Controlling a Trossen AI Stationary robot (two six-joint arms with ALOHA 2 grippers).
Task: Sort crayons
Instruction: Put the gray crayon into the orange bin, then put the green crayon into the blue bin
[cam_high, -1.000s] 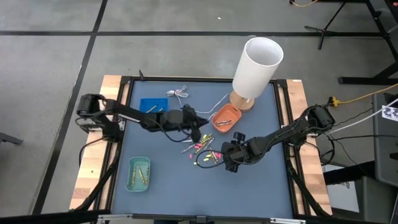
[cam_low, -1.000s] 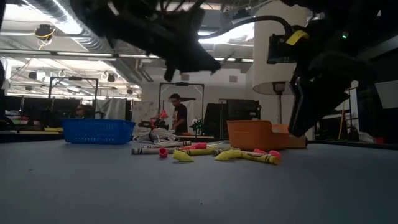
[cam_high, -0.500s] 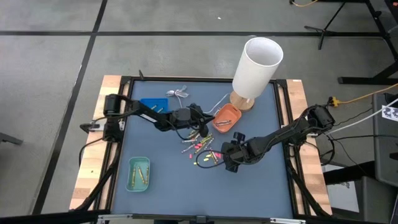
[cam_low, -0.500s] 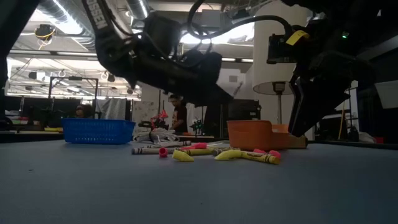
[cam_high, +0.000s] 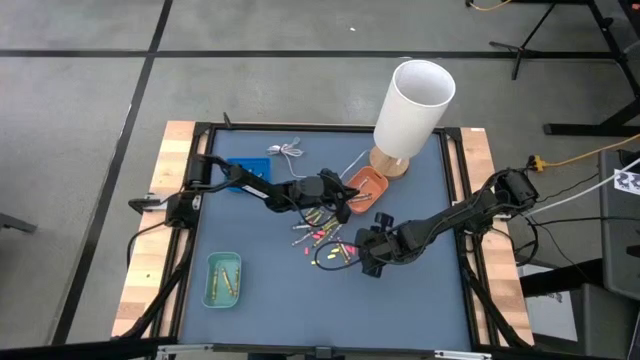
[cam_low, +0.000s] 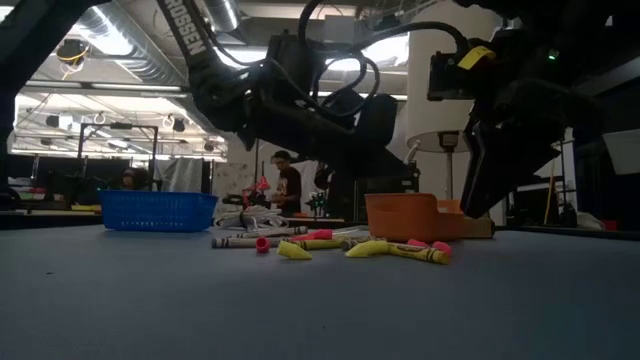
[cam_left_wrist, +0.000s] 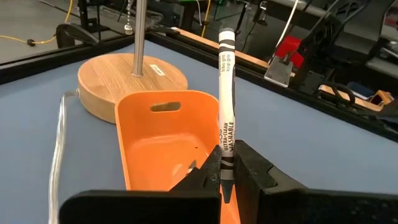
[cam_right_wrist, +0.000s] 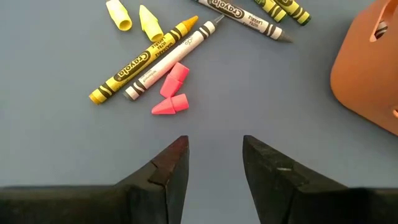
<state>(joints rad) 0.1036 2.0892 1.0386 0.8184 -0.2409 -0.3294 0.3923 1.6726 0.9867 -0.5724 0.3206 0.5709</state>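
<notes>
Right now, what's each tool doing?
Left tool: closed on a white crayon, above the orange tray.
Right tool: open, holding nothing.

The worktop (cam_high: 270, 300) has a matt blue, smooth surface, edged by pale bare wood planks (cam_high: 145, 260). The lamp base (cam_left_wrist: 124, 84) is light, grained wood with a shiny metal stem (cam_left_wrist: 140, 34). The orange tray (cam_left_wrist: 165, 140) looks like smooth, slightly glossy plastic. The crayons (cam_right_wrist: 146, 53) wear matt paper wrappers.
</notes>
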